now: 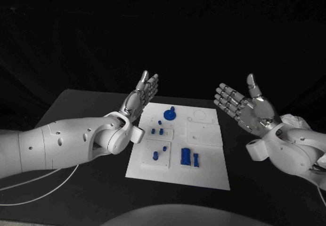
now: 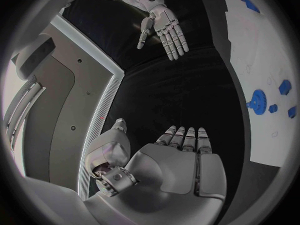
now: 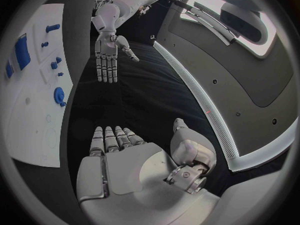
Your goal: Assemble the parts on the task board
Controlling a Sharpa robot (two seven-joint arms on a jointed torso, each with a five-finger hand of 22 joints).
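Risk: judged, a reach for the small blue parts (image 1: 184,156) could knock neighbouring pieces over, since they stand close together on the task board (image 1: 206,175).
Left hand (image 1: 141,96): raised above the board's left edge, fingers straight and apart, holding nothing.
Right hand (image 1: 244,108): raised off the board's right edge, palm facing in, fingers spread, empty.
Blue gear (image 1: 170,113): near the board's far edge.

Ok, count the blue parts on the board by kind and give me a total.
Gear: 1
Tall blocks: 2
Small pieces: 5
Total: 8
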